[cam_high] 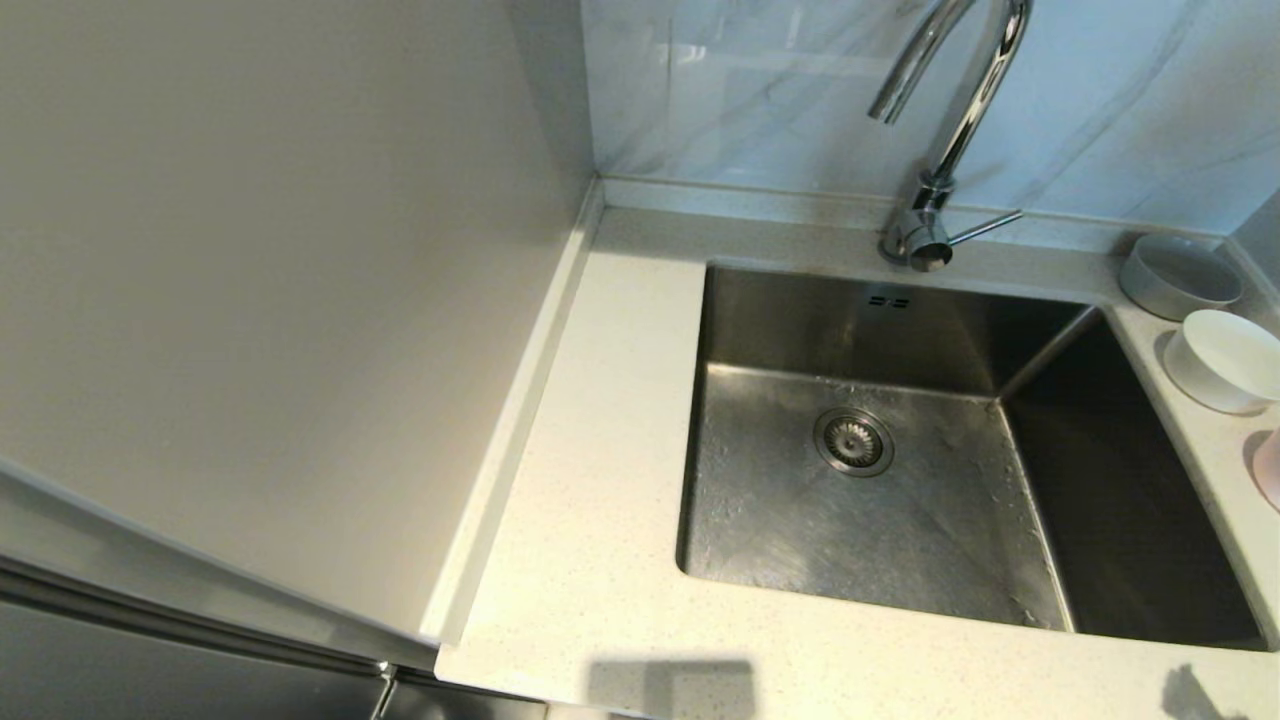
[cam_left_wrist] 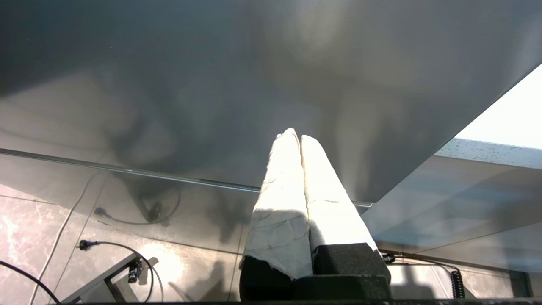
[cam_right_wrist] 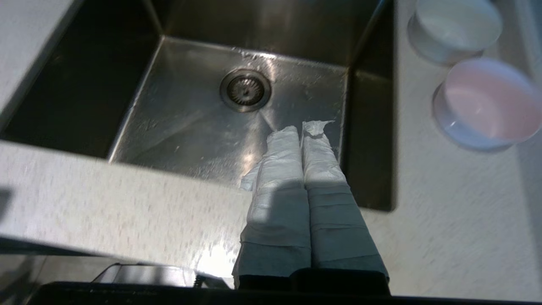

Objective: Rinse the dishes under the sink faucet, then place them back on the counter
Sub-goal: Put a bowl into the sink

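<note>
The steel sink (cam_high: 780, 520) holds only its drain strainer (cam_high: 853, 441). Behind it rises the chrome faucet (cam_high: 962, 110), its thin lever (cam_high: 985, 228) pointing right. Three bowls stand in a row on the counter (cam_high: 600, 400) right of the sink: light grey (cam_high: 1180, 275) at the back, white (cam_high: 1225, 358) in the middle, pale pink (cam_high: 1270, 468) at the picture's edge. Neither gripper shows in the head view. My right gripper (cam_right_wrist: 301, 129) is shut and empty over the sink's (cam_right_wrist: 190, 127) front right corner, with the white bowl (cam_right_wrist: 455, 25) and pink bowl (cam_right_wrist: 487, 101) to its right. My left gripper (cam_left_wrist: 298, 137) is shut and empty, low beside a cabinet.
A tall plain cabinet panel (cam_high: 250, 250) walls off the counter's left side. A marbled wall (cam_high: 750, 90) stands behind the faucet. The left wrist view shows the grey cabinet face (cam_left_wrist: 211, 84) and a tiled floor with cables (cam_left_wrist: 106, 245).
</note>
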{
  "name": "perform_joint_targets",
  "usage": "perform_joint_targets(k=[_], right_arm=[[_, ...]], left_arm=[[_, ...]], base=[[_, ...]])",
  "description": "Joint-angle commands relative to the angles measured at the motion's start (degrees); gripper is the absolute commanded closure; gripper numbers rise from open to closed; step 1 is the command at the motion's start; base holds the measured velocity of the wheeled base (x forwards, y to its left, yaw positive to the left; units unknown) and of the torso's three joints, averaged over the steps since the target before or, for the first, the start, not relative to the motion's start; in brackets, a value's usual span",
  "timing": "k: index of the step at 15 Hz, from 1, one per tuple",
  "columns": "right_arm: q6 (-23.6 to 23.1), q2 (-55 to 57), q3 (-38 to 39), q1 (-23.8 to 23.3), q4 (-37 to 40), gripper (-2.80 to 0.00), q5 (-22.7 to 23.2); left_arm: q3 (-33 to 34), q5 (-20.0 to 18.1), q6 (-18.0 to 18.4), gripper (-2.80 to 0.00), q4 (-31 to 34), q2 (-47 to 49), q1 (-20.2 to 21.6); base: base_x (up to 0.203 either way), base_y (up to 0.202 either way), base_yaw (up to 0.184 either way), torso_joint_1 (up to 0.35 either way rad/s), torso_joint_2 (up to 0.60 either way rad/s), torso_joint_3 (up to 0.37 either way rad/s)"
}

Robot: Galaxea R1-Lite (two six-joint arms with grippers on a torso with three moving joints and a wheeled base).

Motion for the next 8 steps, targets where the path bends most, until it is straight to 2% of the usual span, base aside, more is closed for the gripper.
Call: perform_joint_targets(k=[1,3,5,7,8], right_arm=[[-1.0,18.7,-14.7,-1.8,2.6,0.00,-0.4],[-2.4,30.6,-32.7,-5.9,9.8,0.00,-1.4],[-5.3,41.6,-51.0,-12.2,21.4,0.00,-0.9],[-12.9,52.4,-68.2,-22.5,34.6,0.00,4.9],[-19.5,58.4,-74.9,-28.9,39.9,0.00,10.6]], left_arm=[[0.0,0.0,0.0,0.00,0.0,-0.2,0.0],[0.0,0.0,0.0,0.00,0.0,-0.2,0.0],[0.0,0.0,0.0,0.00,0.0,-0.2,0.0],[0.0,0.0,0.0,0.00,0.0,-0.2,0.0],[0.0,0.0,0.0,0.00,0.0,-0.2,0.0]], base=[[0.000,0.000,0.000,0.000,0.00,0.000],[0.000,0.000,0.000,0.000,0.00,0.000],[0.000,0.000,0.000,0.000,0.00,0.000],[0.000,0.000,0.000,0.000,0.00,0.000],[0.000,0.000,0.000,0.000,0.00,0.000]])
